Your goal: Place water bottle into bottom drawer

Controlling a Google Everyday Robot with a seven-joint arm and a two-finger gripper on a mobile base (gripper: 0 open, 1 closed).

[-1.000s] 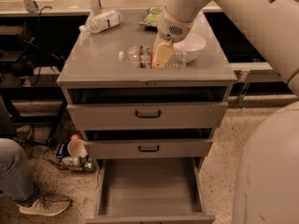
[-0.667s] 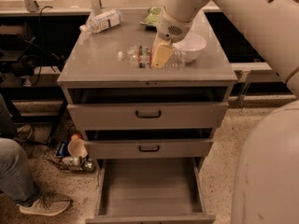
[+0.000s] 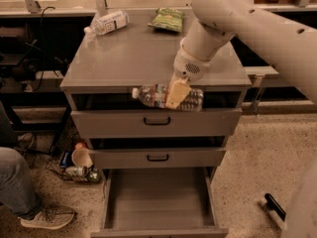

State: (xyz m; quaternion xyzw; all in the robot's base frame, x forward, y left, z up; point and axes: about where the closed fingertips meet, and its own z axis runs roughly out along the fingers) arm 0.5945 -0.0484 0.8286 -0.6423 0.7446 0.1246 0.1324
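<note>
water bottle [image 3: 150, 96]: held sideways, so you can lower it flat.
gripper [image 3: 176, 94]: jaws clamped round its middle.
bottom drawer [image 3: 158, 198]: open at 6 o'clock, waiting.

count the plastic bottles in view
2: clear ribbed plastic water bottle held by the end effector before the top drawer; white-labelled plastic bottle lying back-left on the grey cabinet top.

gripper [image 3: 174, 99] holding water bottle [image 3: 151, 95] sideways before top drawer [image 3: 114, 124], above bottom drawer [image 3: 158, 198]
</note>
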